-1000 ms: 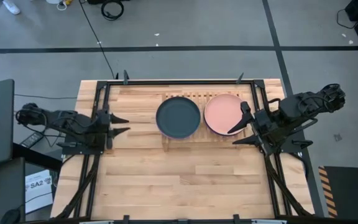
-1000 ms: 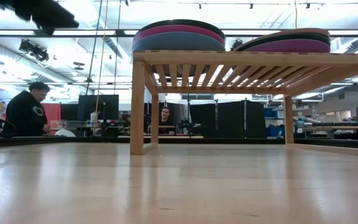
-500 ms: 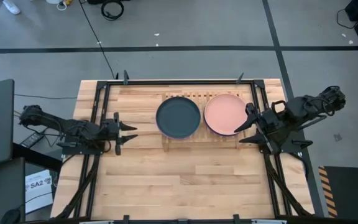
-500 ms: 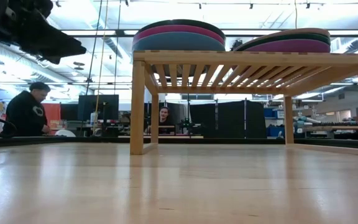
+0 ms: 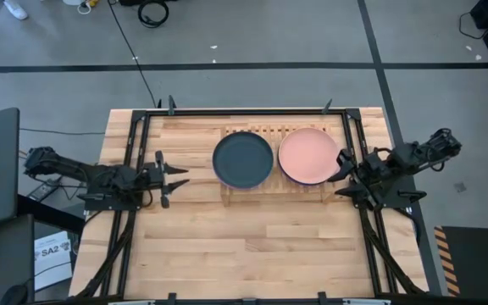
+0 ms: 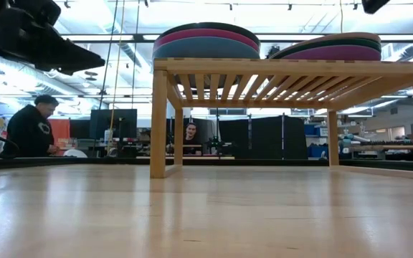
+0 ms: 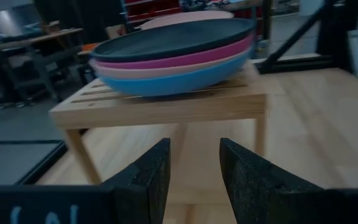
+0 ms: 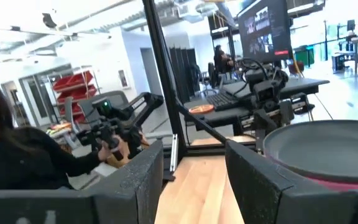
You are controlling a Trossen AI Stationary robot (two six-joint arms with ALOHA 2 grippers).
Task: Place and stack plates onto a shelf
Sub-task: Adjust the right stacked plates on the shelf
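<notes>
The shelf (image 5: 274, 188) stands on the far middle of the table with two stacks of plates on its slats. A charcoal plate (image 5: 243, 159) tops the left stack (image 6: 206, 39), over magenta and blue ones. A salmon plate (image 5: 310, 156) tops the right stack (image 6: 332, 47), over a dark one and a purple one. My left gripper (image 5: 176, 178) is open, left of the shelf, pointing level at the left stack (image 7: 173, 56) with nothing between its fingers (image 7: 148, 180). My right gripper (image 5: 342, 174) hangs open beside the salmon plate's right rim, holding nothing (image 8: 194, 180).
Bare wooden tabletop (image 5: 244, 246) lies in front of the shelf and under it (image 6: 206, 208). A black frame (image 5: 244, 111) borders the table. People sit at desks in the room beyond (image 6: 31, 129); a person shows close by in the right wrist view (image 8: 17, 149).
Both arms have sunk. My left gripper has come down at the shelf's left side and now points level at the left stack. My right gripper has drawn back from the salmon plate toward the table's right edge while lowering. Both stay open; the plates have not moved.
</notes>
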